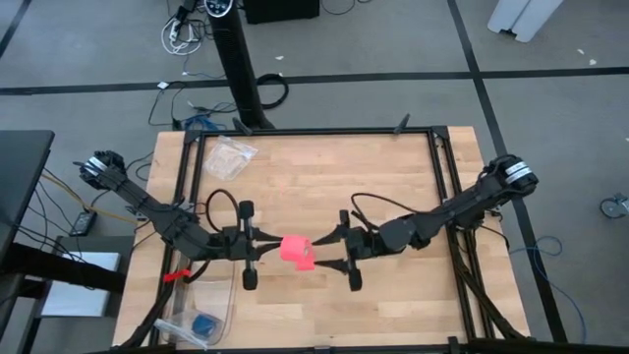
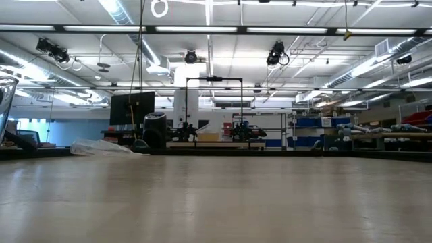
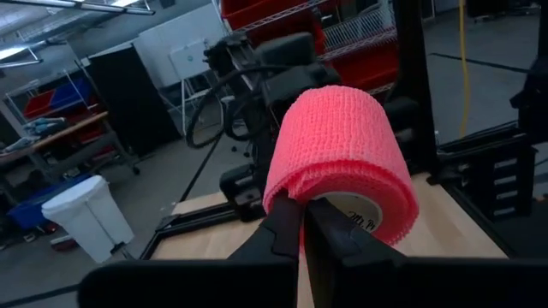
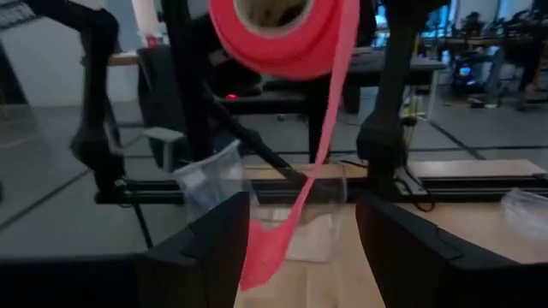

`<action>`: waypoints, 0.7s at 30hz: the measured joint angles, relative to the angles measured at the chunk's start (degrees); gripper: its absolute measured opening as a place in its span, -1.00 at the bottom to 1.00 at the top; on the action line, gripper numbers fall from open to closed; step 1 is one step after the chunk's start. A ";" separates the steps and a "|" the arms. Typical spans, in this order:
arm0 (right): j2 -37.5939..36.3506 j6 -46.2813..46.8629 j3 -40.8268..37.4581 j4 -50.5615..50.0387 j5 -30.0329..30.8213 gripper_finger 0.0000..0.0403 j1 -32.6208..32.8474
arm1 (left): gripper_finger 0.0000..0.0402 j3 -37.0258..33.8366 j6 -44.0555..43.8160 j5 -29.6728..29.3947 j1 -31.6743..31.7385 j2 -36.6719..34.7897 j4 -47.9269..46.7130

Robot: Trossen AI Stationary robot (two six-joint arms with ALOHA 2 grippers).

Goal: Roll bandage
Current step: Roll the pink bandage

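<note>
Between our two grippers, above the middle of the wooden table (image 1: 324,187), hangs the bandage (image 1: 298,251), a bright pink-red roll of soft, crinkled stretch fabric wound on a pale cardboard core. Our left gripper (image 1: 257,247) has its two dark fingers (image 3: 287,231) pressed together on the rim of the roll, one finger inside the core and the other against the outer wraps, so the roll sits clamped at its edge and stands out beyond the fingertips. From the left wrist view we see the layered edges of the fabric, slightly uneven, and printed lettering on the inside of the core.

Our right gripper (image 1: 334,248) faces the roll from the other side with its fingers (image 4: 205,244) spread wide apart, holding nothing. In the right wrist view the roll is above and ahead of those fingers, and a loose tail of the bandage hangs down from it as a narrow, thin strip, twisting once and widening into a crumpled end between the open fingers; we cannot tell whether it touches either finger.

Near the left front corner of the table lies a clear plastic container (image 1: 201,310) with a small blue object (image 1: 204,324) inside it. A crinkled clear plastic bag (image 1: 229,155) rests near the far left corner.
</note>
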 joint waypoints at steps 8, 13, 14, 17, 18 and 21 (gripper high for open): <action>4.04 -0.29 3.54 0.69 6.61 0.05 -0.80 | -0.96 0.00 0.34 -0.12 0.00 0.00 0.85; 4.07 3.89 3.48 -3.13 6.68 -0.27 -1.27 | -0.96 0.00 3.27 -2.68 0.00 0.00 2.65; 4.11 4.17 3.46 -3.20 6.78 -0.39 -1.11 | -0.96 0.00 4.06 -3.40 0.02 0.00 3.03; 4.11 4.20 3.48 -2.87 6.86 -0.80 -0.38 | -0.96 0.00 5.65 -5.42 0.02 -0.02 4.16; 4.11 4.14 3.48 -2.91 6.81 -0.90 -0.06 | -0.96 0.00 6.07 -5.82 0.02 -0.02 4.33; 4.11 4.87 3.48 -2.85 5.79 -0.92 1.00 | -0.96 0.00 7.94 -7.98 0.07 -0.02 5.55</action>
